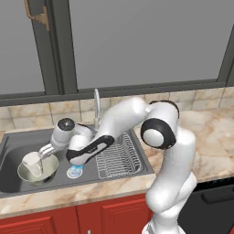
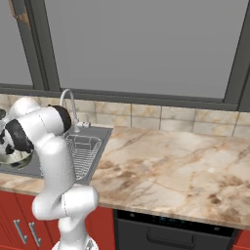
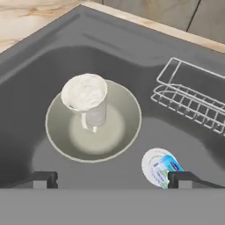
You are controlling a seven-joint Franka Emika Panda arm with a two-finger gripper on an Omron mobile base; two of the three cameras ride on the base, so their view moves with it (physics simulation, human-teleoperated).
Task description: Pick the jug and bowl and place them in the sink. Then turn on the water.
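White jug (image 3: 86,97) stands inside bowl (image 3: 94,132), beside rack (image 3: 189,103).

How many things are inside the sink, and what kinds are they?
Jug: 1
Bowl: 1, with the jug standing in it
Wire rack: 1
Drain disc: 1
Blue-and-white packet: 1, on the disc
Total: 5 things in the sink

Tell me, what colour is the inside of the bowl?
Pale cream, clearest in the hand view, where the bowl holds the jug.
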